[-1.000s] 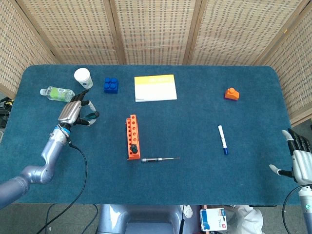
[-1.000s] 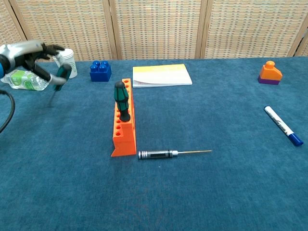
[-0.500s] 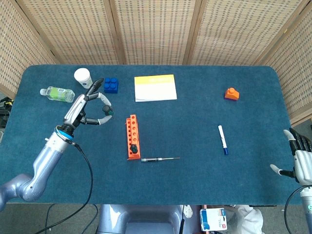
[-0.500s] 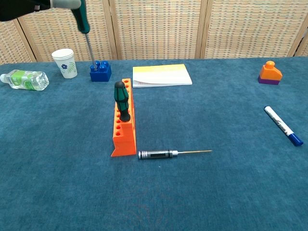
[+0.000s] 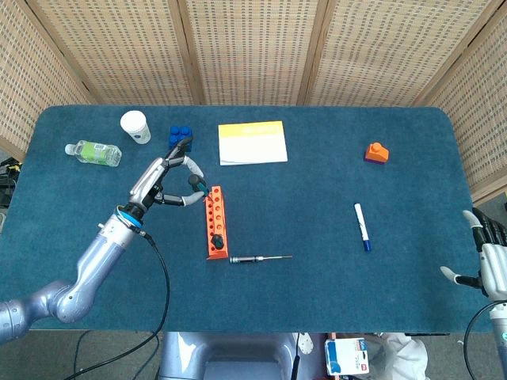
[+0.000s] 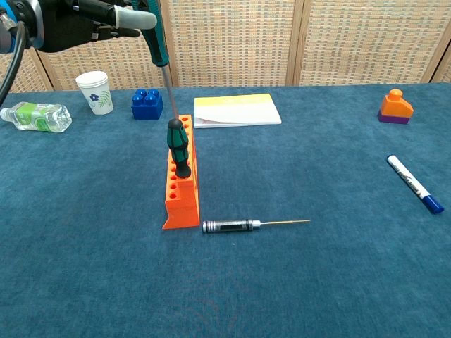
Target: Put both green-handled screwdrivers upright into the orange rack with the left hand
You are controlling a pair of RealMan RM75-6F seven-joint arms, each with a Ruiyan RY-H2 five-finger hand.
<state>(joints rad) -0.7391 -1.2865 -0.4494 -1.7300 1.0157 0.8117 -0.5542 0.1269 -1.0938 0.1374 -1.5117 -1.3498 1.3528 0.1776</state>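
Observation:
The orange rack (image 5: 214, 222) (image 6: 183, 176) lies lengthwise near the table's middle, with one green-handled screwdriver (image 6: 176, 146) (image 5: 217, 240) standing upright in a hole near its front end. My left hand (image 5: 170, 178) (image 6: 84, 15) holds the second green-handled screwdriver (image 6: 158, 39) by the handle, shaft pointing down, high above the rack's far end. Its handle (image 5: 195, 187) shows just left of the rack in the head view. My right hand (image 5: 489, 263) hangs open at the table's right front edge, holding nothing.
A slim black-handled precision screwdriver (image 6: 250, 224) lies to the right of the rack's front end. A blue block (image 6: 146, 103) and a paper cup (image 6: 94, 91) stand and a bottle (image 6: 36, 116) lies on its side at the back left. A yellow notepad (image 6: 236, 110), an orange block (image 6: 393, 107) and a marker (image 6: 414, 184) are further right.
My left hand has carried the second screwdriver up from near the bottle and rightward to above the rack, turning its shaft downward. The right hand stays put.

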